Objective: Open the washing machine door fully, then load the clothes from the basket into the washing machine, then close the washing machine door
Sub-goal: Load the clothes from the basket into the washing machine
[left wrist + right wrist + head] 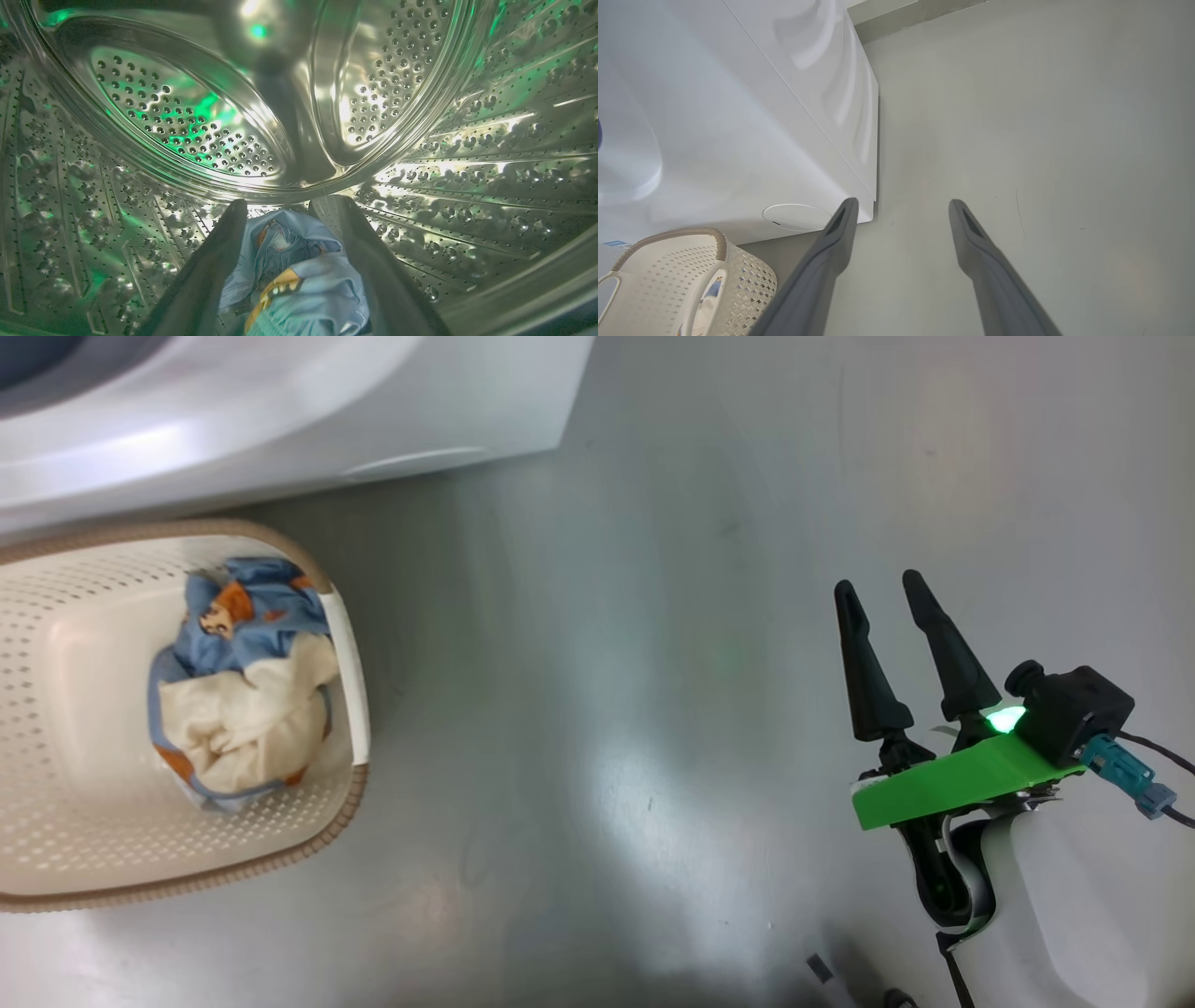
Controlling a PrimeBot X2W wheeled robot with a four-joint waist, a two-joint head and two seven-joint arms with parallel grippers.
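My left gripper is inside the washing machine's steel perforated drum, jaws spread wide. A light blue printed garment lies between the fingers on the drum floor. On the floor at the left stands the basket, holding a bundle of clothes, blue printed fabric and a cream-white piece. The washing machine is behind it. My right gripper hangs open and empty over the floor at the right, far from the basket. The washing machine door is out of view.
The right wrist view looks past the right gripper at the white machine front with its round lower flap, the machine's corner, and the basket below. Grey floor stretches between basket and right arm.
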